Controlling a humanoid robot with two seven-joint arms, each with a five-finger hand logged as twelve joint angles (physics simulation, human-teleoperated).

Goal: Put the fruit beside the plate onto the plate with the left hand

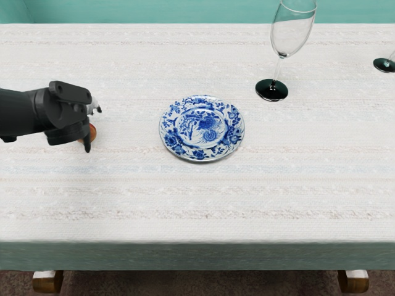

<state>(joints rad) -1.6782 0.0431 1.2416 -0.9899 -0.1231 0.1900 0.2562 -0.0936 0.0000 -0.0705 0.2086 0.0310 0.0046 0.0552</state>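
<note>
1. My left hand (73,117) reaches in from the left edge. Its fingers (87,145) are spread open over the fruit (92,131), so only an orange sliver shows.
2. The fruit sits low on the bench (197,209), well left of the plate (166,132), so the carry runs straight right.
3. Too little fruit shows to judge any long axis.
4. The cloth is flat, and nothing stands between fruit and plate. The wine glass (285,43) stands beyond the plate, off my path.

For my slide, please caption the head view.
Left hand hovers open at the orange fruit left of the blue-patterned plate; a wine glass stands behind.
</note>
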